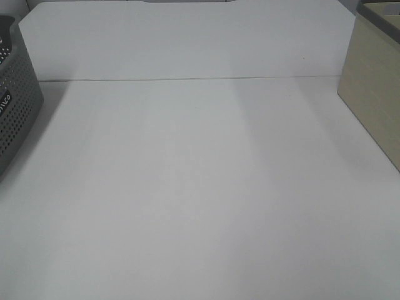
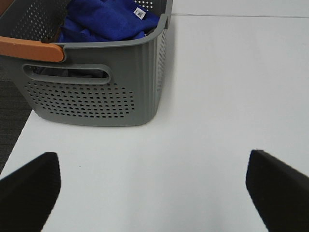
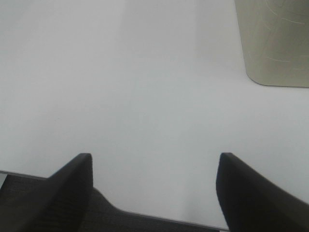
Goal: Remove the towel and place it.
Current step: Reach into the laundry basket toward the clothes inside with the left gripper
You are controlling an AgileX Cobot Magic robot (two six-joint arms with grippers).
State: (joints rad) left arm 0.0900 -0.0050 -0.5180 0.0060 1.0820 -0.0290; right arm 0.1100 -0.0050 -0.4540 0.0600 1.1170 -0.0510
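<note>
The royal-blue plush towel (image 2: pixel 104 20) lies bunched inside a grey perforated basket (image 2: pixel 96 92) in the left wrist view, with its small white tag (image 2: pixel 140 13) showing on top. The basket has an orange handle (image 2: pixel 30 48). In the high view only the basket's side (image 1: pixel 15 106) shows at the left edge; the towel is hidden there. My left gripper (image 2: pixel 152 191) is open and empty over the white table, short of the basket. My right gripper (image 3: pixel 153 186) is open and empty near the table's front edge. Neither arm shows in the high view.
A beige box (image 1: pixel 375 87) stands at the back right of the white table (image 1: pixel 200 187); it also shows in the right wrist view (image 3: pixel 275 43). A white panel (image 1: pixel 187 37) lies flat behind the seam, continuing the tabletop. Dark floor (image 2: pixel 12 111) lies beside the basket.
</note>
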